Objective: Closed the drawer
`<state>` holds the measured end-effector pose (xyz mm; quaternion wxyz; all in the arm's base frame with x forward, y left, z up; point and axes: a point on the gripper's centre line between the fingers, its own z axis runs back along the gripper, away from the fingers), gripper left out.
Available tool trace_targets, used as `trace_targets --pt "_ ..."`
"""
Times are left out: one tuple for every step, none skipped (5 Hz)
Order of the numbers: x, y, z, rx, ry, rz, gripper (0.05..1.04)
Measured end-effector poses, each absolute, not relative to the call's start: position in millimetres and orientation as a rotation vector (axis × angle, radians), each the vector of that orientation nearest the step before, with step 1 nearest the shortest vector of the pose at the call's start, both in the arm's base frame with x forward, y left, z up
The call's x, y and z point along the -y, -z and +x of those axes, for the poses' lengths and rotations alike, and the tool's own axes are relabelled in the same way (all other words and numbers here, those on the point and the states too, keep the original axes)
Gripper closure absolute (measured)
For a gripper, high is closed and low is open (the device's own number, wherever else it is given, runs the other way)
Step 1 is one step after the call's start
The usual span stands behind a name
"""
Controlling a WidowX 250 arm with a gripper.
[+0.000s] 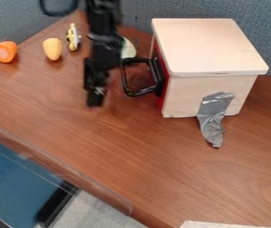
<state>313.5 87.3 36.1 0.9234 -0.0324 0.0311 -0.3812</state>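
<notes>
The robot's arm (105,26) is black, built of chunky, angular segments with an uneven, stepped outline. Its upper part is broad and blocky, and faint grey glints break up the dark surface around the middle. The lower section is narrower and ends in a matching black gripper (95,97), slim and squared off, with small pale flecks near its lower end. A thick, smooth black loop (57,14), apparently a cable, curves beside the upper part.
</notes>
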Motion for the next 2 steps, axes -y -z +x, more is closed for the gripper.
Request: trace_targets --pt "-103.1 -61.9 285.8 -0.021 0.790 -0.089 0.083" --pt "-117.6 -80.8 260.0 0.024 0.823 -0.120 0.083"
